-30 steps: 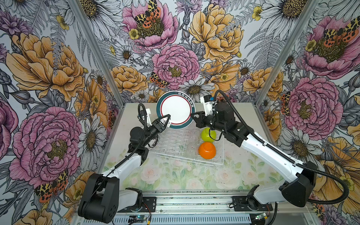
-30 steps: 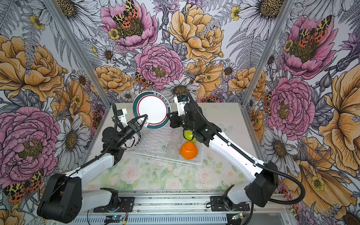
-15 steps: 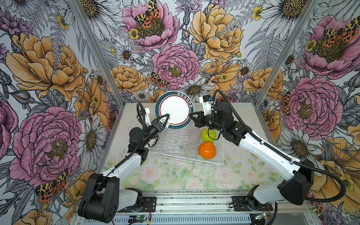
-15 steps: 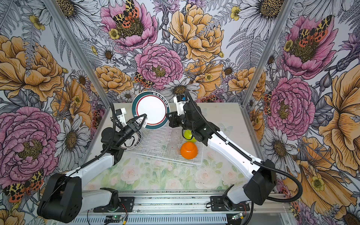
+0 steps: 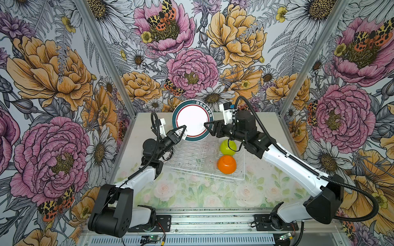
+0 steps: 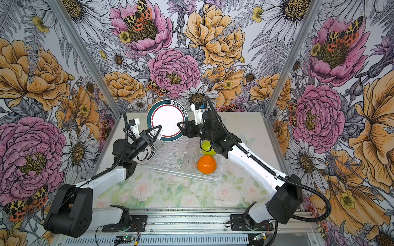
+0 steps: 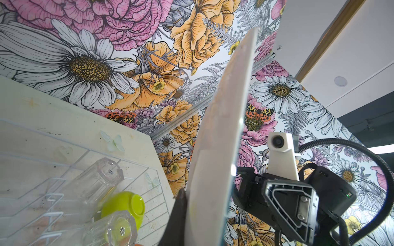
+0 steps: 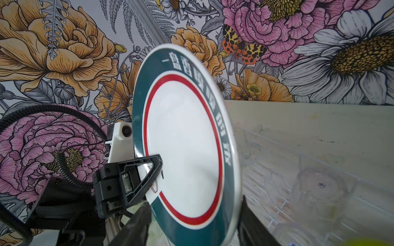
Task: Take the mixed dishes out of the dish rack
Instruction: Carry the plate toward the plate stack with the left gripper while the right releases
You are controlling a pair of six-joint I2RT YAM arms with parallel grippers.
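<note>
A white plate with a teal-and-red rim point(image 5: 191, 121) point(image 6: 167, 120) stands upright in the air above the back of the white wire dish rack point(image 5: 204, 175) point(image 6: 181, 173). My left gripper point(image 5: 183, 130) point(image 6: 159, 130) is shut on its lower left rim; in the left wrist view the plate point(image 7: 217, 149) is edge-on. My right gripper point(image 5: 206, 126) point(image 8: 191, 215) is open, its fingers point(image 8: 138, 219) standing either side of the plate's right rim. In the rack lie a lime-green bowl point(image 5: 228, 147), an orange bowl point(image 5: 226, 164) and clear tumblers point(image 7: 102, 181) point(image 8: 319, 187).
Another round white plate point(image 6: 150, 154) lies left of the rack, mostly hidden under my left arm. Floral walls close in at the back and both sides. The flower-print table point(image 5: 191, 191) stretches in front of the rack.
My left gripper has closed on the plate's left rim. My right gripper, shut on the right rim before, has opened. The plate has hardly moved.
</note>
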